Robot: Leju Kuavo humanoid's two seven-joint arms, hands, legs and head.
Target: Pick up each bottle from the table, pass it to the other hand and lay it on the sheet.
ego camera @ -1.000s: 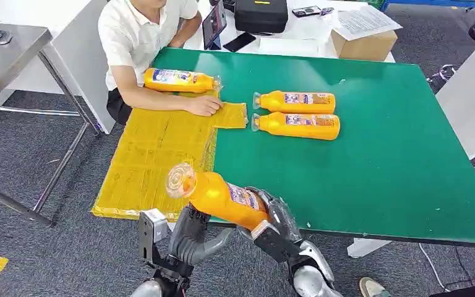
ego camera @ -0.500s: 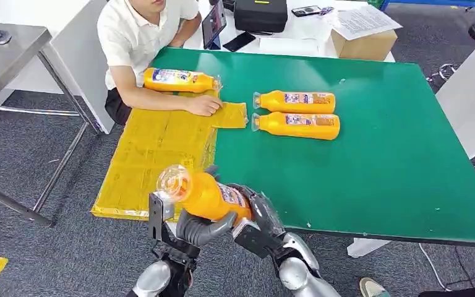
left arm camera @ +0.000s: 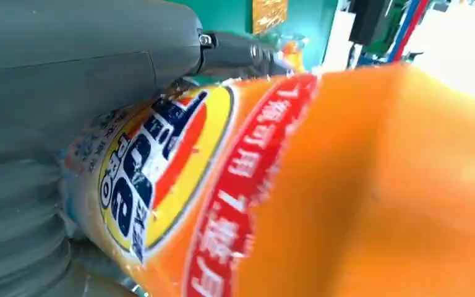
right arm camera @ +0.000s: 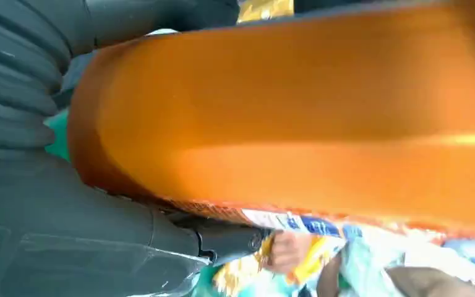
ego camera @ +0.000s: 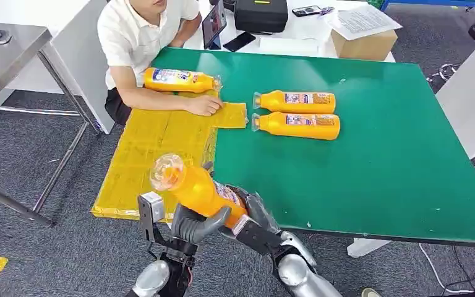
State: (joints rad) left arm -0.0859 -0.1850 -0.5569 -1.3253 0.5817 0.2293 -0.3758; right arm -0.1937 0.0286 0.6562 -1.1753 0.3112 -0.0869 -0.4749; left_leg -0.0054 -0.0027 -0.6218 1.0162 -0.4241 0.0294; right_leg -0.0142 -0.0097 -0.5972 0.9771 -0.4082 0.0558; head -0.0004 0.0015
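Observation:
An orange detergent bottle (ego camera: 196,190) hangs tilted above the table's near-left corner, its clear cap (ego camera: 166,172) pointing up and left over the yellow sheet (ego camera: 151,151). My left hand (ego camera: 199,224) grips its middle from below. My right hand (ego camera: 255,215) holds its base end. Up close, the bottle's label (left arm camera: 161,167) lies against my left hand (left arm camera: 68,80), and its orange body (right arm camera: 297,105) against my right hand (right arm camera: 68,241). Two more bottles (ego camera: 297,101) (ego camera: 298,125) lie side by side on the green table (ego camera: 371,167). Another bottle (ego camera: 179,80) lies at the sheet's far end.
A person in a white shirt (ego camera: 133,37) sits at the far left, one hand (ego camera: 204,105) resting on the sheet beside the far bottle. A cardboard box (ego camera: 365,43) and a black case (ego camera: 260,15) stand beyond the table. The sheet overhangs the table's left edge.
The held bottle has shifted left and tipped more upright, its cap now over the sheet. My left hand has risen and wrapped around its middle. The person and the other bottles stayed put.

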